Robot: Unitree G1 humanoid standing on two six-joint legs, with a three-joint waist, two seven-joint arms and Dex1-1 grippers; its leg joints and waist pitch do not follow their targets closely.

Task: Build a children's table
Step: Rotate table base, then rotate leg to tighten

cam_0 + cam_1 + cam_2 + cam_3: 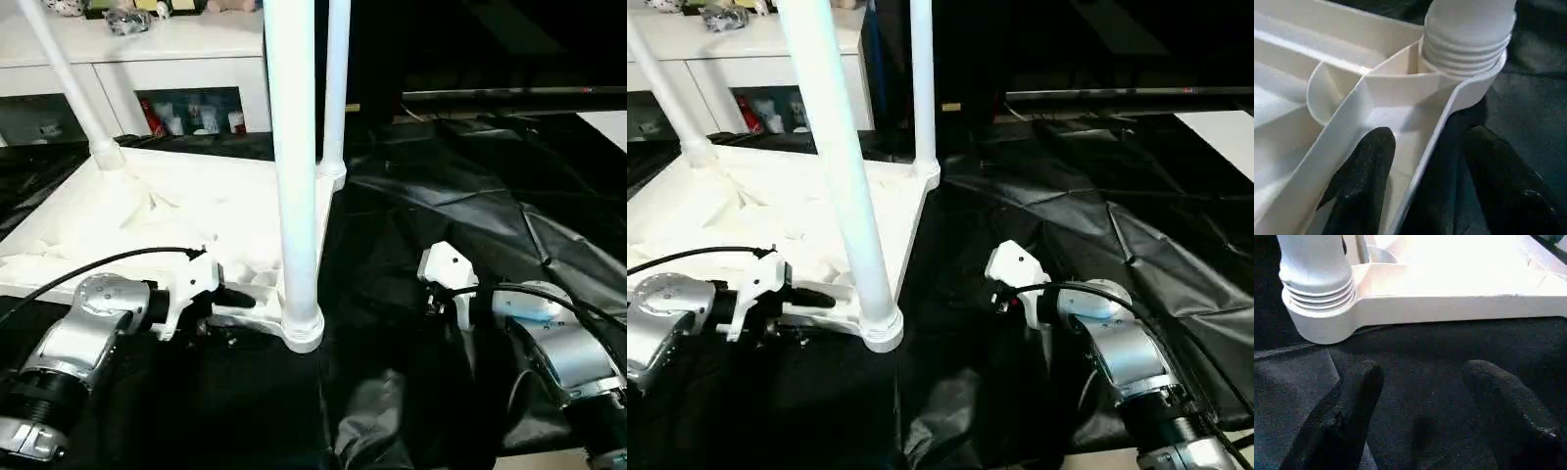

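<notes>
Tabletop rim straddled beside the near corner leg

The left tool [1420, 191] is seen spread across the tabletop [147, 211] rim at nine o'clock of the near leg [294, 176]; the right tool [1420, 426], spread and empty, is held just beside. The rim should be gripped squarely before lifting.

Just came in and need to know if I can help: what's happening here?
A humanoid robot is building a children's table. The white tabletop lies upside down on black sheeting, with three legs standing in corner sockets. The left hand straddles the tabletop's rim beside the nearest socket, one finger inside, one outside. The right hand hovers open over the sheeting, holding nothing.
</notes>
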